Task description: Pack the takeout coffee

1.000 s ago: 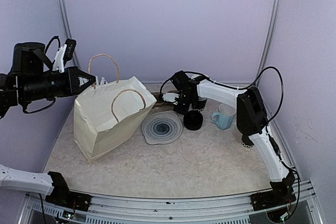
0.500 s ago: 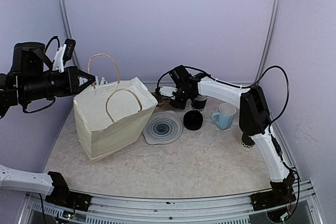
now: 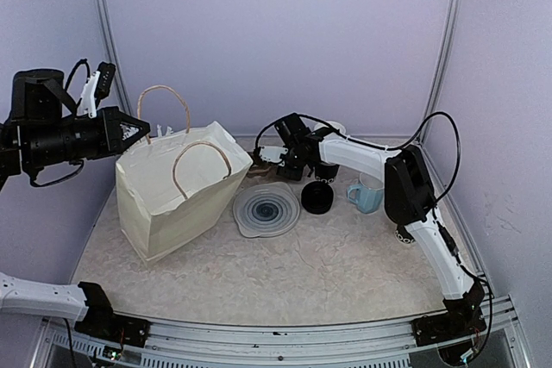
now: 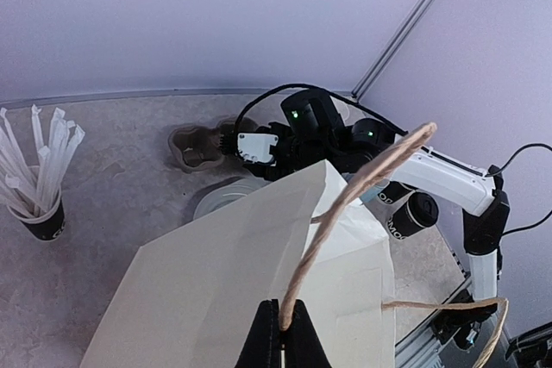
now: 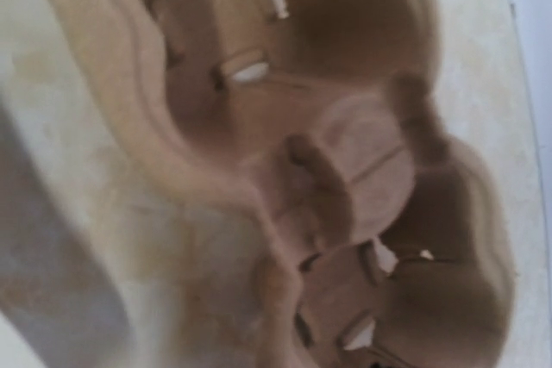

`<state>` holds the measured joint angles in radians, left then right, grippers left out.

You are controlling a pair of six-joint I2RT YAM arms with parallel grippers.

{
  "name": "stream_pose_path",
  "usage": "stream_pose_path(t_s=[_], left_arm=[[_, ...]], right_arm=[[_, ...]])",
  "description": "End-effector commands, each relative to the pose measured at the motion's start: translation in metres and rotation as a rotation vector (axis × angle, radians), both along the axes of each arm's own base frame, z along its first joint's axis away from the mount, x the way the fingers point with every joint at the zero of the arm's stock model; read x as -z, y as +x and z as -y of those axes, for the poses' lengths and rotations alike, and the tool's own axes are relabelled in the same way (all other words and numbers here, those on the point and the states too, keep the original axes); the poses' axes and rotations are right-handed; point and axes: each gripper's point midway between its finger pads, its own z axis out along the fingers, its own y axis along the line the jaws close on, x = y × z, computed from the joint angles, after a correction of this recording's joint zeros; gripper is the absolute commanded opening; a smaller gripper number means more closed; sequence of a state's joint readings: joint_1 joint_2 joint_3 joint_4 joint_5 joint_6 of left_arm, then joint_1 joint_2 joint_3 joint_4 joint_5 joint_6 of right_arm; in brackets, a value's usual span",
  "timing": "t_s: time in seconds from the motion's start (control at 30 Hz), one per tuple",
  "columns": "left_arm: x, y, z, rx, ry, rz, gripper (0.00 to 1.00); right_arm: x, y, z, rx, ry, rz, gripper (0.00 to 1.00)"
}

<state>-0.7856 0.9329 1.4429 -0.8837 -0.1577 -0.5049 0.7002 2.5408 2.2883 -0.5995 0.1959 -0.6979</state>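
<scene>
The takeout coffee (image 3: 317, 198), a black cup with white lettering and a round black lid (image 4: 418, 212), rests on the table at the far right by the right arm, and neither gripper touches it. My left gripper (image 4: 281, 325) is shut on one twine handle (image 4: 354, 191) of the cream paper bag (image 3: 177, 196) and holds it up at the left (image 3: 138, 129). My right gripper (image 3: 264, 159) reaches to the back of the table, over the brown pulp cup carrier (image 5: 285, 152). That view is blurred and shows no fingers, so its jaws are unreadable.
A grey ribbed disc (image 3: 266, 210) lies between the bag and a loose black lid. A light blue mug (image 3: 366, 191) stands to the right. A second black lettered cup (image 4: 395, 193) sits behind the loose lid. A black cup of white straws (image 4: 39, 204) stands behind the bag.
My right gripper has moved left, away from the black cups and over the cup carrier. My left gripper has drawn the handle slightly left, and the bag has shifted with it.
</scene>
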Motion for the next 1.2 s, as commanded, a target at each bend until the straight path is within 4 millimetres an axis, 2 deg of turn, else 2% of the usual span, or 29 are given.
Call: stream_pose_path(t_s=[0.0,0.27,0.4,0.57,0.63,0.83,1.07,1.17], left_arm=[[-0.009,-0.001,-0.006,-0.016,-0.017,0.017,0.00],[-0.008,-0.002,-0.006,-0.014,-0.022,0.010,0.00],[-0.009,-0.004,-0.008,-0.015,-0.030,0.011,0.00],[-0.009,-0.006,-0.009,-0.014,-0.040,0.012,0.00],[-0.009,-0.008,-0.010,-0.014,-0.043,0.011,0.00],[-0.009,-0.009,-0.013,-0.023,-0.045,0.016,0.00],[-0.010,-0.010,-0.014,-0.022,-0.047,0.028,0.00],[-0.007,-0.011,-0.010,0.007,-0.039,0.027,0.00]], right_arm=[[0.003,0.002,-0.010,-0.016,0.003,0.024,0.47],[0.021,0.015,-0.009,-0.013,-0.023,0.057,0.39],[0.017,0.022,-0.008,-0.005,-0.017,0.088,0.26],[0.000,0.024,-0.012,-0.015,0.013,0.120,0.07],[-0.014,0.023,-0.015,-0.022,0.037,0.132,0.00],[-0.065,0.012,-0.026,-0.049,0.115,0.172,0.00],[-0.150,-0.019,-0.039,-0.092,0.266,0.194,0.00],[-0.188,-0.040,-0.032,-0.110,0.333,0.179,0.00]])
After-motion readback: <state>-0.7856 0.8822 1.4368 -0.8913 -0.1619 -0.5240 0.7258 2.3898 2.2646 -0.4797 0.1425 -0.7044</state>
